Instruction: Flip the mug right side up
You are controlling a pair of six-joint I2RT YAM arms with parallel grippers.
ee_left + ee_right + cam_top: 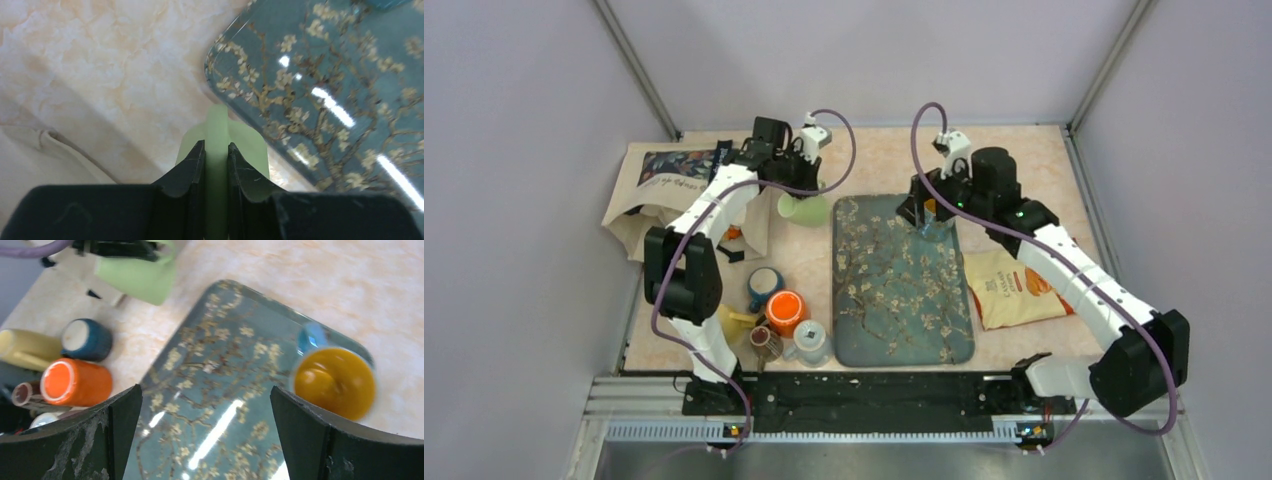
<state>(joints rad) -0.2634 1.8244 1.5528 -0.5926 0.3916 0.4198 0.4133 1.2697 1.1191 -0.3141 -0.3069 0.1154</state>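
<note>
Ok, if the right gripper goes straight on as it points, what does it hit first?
Probably the bare tray, which fills the gap ahead of the open right gripper. The blue mug sits off toward its right finger, likely just outside the line; depth is unclear.

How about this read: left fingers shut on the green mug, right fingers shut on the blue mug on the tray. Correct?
One thing is wrong. The right fingers are open, spread wide over the tray, and the blue mug sits ungripped beyond them, as the right wrist view shows. The left fingers are shut on the green mug, as you said.
</note>
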